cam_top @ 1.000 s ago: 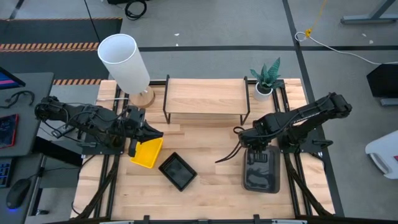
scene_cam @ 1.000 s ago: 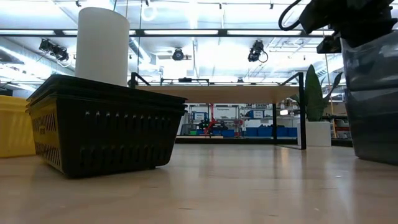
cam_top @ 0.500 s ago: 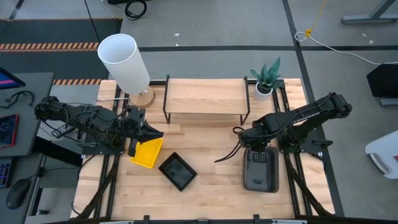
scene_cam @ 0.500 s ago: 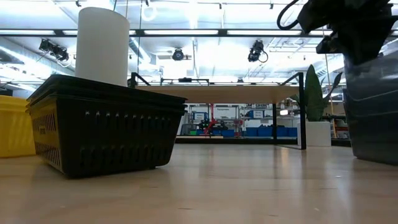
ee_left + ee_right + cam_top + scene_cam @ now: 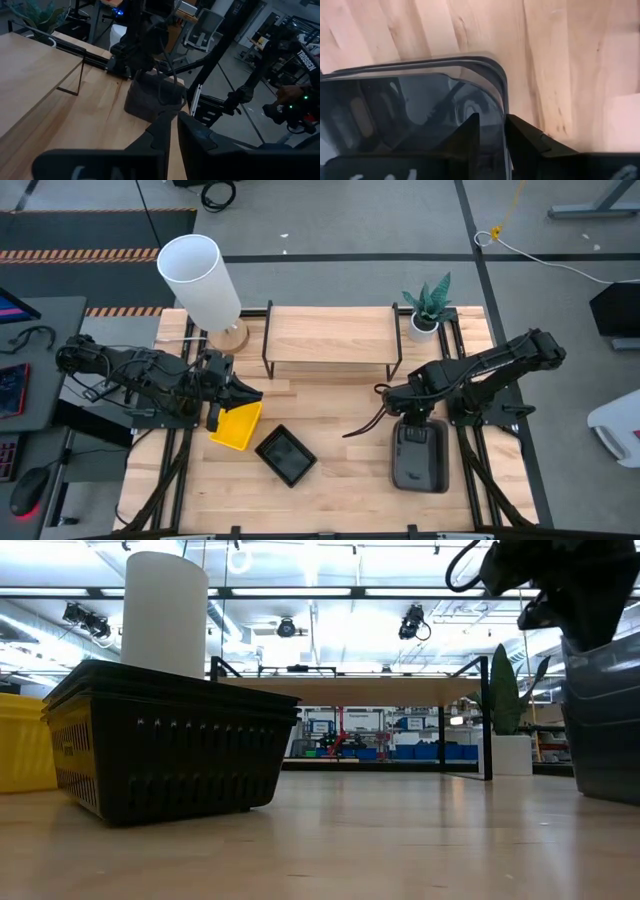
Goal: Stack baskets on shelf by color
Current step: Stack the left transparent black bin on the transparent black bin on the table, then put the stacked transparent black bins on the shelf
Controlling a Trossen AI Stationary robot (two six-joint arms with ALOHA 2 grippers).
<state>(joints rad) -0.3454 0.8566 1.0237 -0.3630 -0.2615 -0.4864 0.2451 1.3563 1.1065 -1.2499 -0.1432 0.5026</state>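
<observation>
Since a second ago the dark grey basket (image 5: 419,459) has settled flat at lower right; the right gripper (image 5: 492,131) straddles its rim with fingers slightly parted, apparently releasing. The left gripper (image 5: 246,392), nearly closed, is held still high above the table; the shelf (image 5: 330,335) is bare.

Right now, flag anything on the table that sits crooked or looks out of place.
The black basket sits turned at an angle to the table edges, and the yellow basket beside it is skewed too. The grey basket lies square to the table. The shelf holds no baskets. Nothing looks spilled or damaged.
</observation>
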